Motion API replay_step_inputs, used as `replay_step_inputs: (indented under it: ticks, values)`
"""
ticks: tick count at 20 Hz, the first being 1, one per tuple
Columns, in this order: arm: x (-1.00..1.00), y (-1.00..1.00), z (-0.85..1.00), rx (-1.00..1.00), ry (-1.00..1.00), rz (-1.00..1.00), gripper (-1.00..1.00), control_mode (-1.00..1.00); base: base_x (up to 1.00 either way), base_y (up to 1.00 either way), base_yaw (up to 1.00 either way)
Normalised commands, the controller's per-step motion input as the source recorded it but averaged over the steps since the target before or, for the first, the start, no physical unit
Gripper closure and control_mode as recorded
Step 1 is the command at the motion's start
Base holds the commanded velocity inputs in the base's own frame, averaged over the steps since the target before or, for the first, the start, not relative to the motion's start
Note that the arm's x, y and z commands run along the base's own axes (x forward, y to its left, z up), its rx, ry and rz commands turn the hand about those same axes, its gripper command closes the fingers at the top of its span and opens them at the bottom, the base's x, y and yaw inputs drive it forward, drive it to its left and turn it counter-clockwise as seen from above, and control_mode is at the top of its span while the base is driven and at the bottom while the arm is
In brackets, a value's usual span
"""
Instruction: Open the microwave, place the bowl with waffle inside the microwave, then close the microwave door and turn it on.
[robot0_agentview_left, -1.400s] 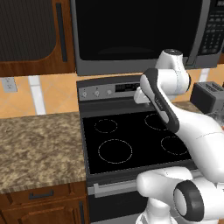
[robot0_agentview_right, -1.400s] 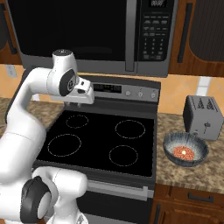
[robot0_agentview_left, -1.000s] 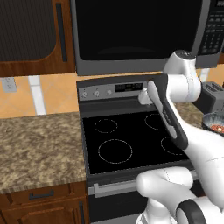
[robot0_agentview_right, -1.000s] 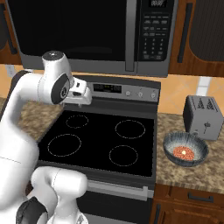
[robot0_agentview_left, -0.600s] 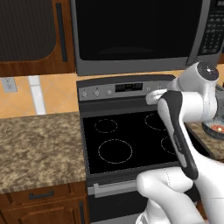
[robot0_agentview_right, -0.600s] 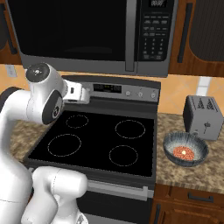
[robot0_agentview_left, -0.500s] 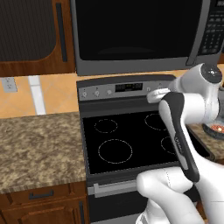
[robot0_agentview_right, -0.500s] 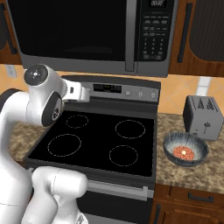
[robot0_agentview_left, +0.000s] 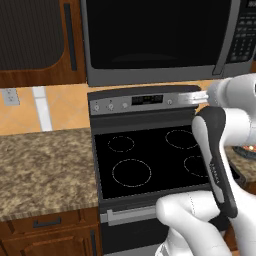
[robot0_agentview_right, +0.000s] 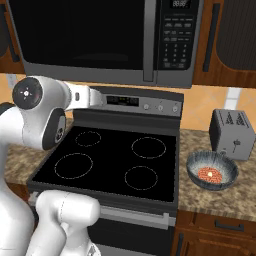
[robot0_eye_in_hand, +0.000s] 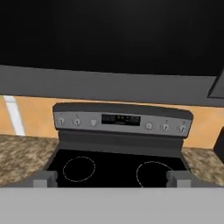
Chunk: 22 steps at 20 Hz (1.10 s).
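End effector (robot0_eye_in_hand: 112, 177), spread wide, has swung to face stove's control panel.

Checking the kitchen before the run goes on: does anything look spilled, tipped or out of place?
Nothing stands out. The microwave door is shut, the bowl sits upright on the counter right of the stove with the waffle inside, and the toaster stands upright behind it.
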Motion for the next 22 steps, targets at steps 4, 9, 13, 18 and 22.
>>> replay_step_inputs:
  ticks: [4,9,13,18,22]
  values:
    - [-0.3,-0.02,0.7,0.0,-0.1,-0.02,-1.0,-1.0,0.0,0.0,0.0]
    - [-0.18,-0.1,0.69,0.0,-0.1,-0.03,-1.0,-1.0,0.0,0.0,0.0]
    - [-0.18,-0.34,0.62,0.0,-0.12,-0.01,-1.0,-1.0,0.0,0.0,0.0]
    - [-0.29,-0.48,0.27,0.0,-0.22,0.0,-1.0,-1.0,0.0,0.0,0.0]
    - [-0.01,-0.51,0.0,0.0,-0.34,0.0,-1.0,-1.0,0.0,0.0,0.0]
